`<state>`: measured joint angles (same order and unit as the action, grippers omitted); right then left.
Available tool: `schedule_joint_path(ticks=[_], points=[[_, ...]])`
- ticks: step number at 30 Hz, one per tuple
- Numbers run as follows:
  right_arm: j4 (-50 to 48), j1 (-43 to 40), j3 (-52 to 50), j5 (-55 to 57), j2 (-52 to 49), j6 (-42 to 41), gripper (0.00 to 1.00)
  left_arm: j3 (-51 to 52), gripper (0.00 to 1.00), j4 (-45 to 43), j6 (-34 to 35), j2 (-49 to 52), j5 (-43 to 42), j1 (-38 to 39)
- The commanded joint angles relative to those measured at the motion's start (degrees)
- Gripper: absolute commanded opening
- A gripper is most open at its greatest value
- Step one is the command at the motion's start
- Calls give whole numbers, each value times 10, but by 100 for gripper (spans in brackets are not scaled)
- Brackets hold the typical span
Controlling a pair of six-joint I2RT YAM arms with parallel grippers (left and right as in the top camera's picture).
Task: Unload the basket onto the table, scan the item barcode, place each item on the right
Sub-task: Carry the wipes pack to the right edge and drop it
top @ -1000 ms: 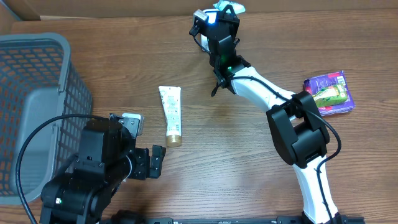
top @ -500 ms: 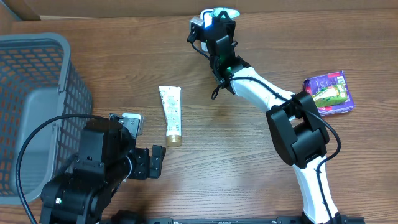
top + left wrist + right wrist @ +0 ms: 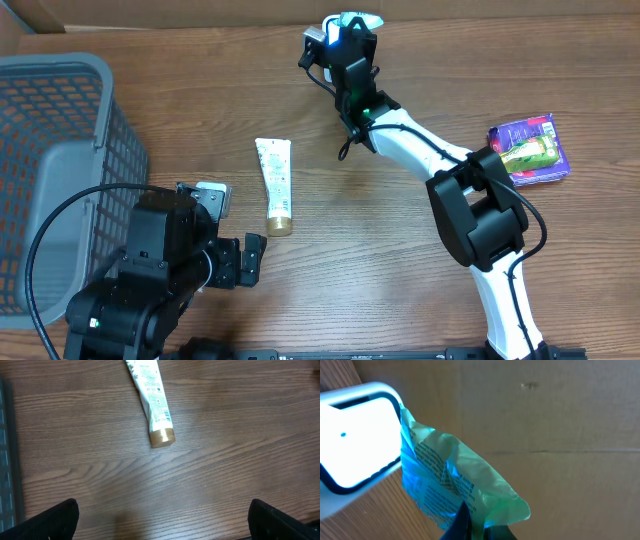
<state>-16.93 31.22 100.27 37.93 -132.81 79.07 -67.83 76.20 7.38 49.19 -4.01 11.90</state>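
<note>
The green packet (image 3: 465, 485) was at the far edge of the table (image 3: 330, 260), just beside the lit scanner window (image 3: 355, 435), pinched in the closed right gripper (image 3: 470, 527). The scan itself seemed in hand; next, the barcode probably needed squaring to the light. The left gripper (image 3: 162, 522) hung wide open, empty

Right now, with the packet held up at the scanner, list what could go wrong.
1. The green packet is crumpled and folded at the scanner, so its print may not read.
2. The right gripper pinches only the packet's lower edge, so it may slip or flop.
3. The packet looks close to the scanner; pushing further could nudge the scanner.
</note>
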Motion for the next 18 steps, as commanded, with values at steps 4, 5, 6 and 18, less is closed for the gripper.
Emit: schedule_joint_path(ticks=[4, 5, 6, 18], points=[[112, 22, 9, 38, 127, -191, 4, -1, 100, -2, 5, -1, 6, -3], [148, 22, 9, 38, 148, -234, 4, -1, 100, -2, 5, -1, 6, -3], [195, 22, 9, 35, 172, -299, 4, -1, 99, -2, 5, -1, 6, -3], [676, -149, 10, -267, 370, -983, 4, -1, 99, -2, 5, -1, 6, -3]])
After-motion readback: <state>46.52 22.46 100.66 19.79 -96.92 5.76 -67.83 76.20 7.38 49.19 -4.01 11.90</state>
